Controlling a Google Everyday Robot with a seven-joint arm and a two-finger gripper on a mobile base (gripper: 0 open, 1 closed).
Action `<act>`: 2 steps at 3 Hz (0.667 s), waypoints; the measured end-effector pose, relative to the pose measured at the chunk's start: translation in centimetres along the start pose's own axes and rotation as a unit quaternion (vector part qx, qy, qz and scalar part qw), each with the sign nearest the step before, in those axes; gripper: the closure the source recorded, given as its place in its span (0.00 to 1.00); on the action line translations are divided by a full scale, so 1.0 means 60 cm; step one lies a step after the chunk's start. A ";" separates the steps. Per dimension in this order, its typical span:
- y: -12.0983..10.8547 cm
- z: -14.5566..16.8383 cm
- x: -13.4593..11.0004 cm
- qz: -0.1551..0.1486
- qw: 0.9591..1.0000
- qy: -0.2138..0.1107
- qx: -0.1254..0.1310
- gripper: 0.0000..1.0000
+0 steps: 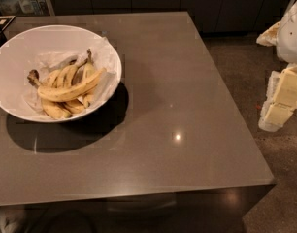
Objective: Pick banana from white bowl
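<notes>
Upper left of frame, banana (71, 92) is lying across shorter bananas (56, 109) inside white bowl (22, 47), dark stem knob pointing left. Gripper (283, 101) is hanging at right edge, beyond table (187, 106), well apart from bowl; spread open.

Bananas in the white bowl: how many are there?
6, all in the white bowl: the longest banana on top, three behind, two in front; others may be hidden. The gripper is right of the table.

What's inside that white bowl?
The white bowl holds several bananas on crumpled white paper, the longest banana lying across them. They cover the bowl's bottom. The gripper hangs far right, beyond the table.
</notes>
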State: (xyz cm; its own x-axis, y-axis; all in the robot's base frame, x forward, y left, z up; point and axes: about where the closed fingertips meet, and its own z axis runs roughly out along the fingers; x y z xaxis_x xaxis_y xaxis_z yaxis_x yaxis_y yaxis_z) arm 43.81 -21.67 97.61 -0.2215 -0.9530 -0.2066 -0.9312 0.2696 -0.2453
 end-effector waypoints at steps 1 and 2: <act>0.000 0.000 0.000 0.000 1.000 0.000 0.000 0.00; -0.010 -0.008 -0.021 -0.002 1.000 -0.008 -0.006 0.00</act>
State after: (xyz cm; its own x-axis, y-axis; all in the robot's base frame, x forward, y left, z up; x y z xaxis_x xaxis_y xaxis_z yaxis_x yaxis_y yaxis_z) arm 44.51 -20.68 98.48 -0.2135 -0.9515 -0.2215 -0.9356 0.2644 -0.2340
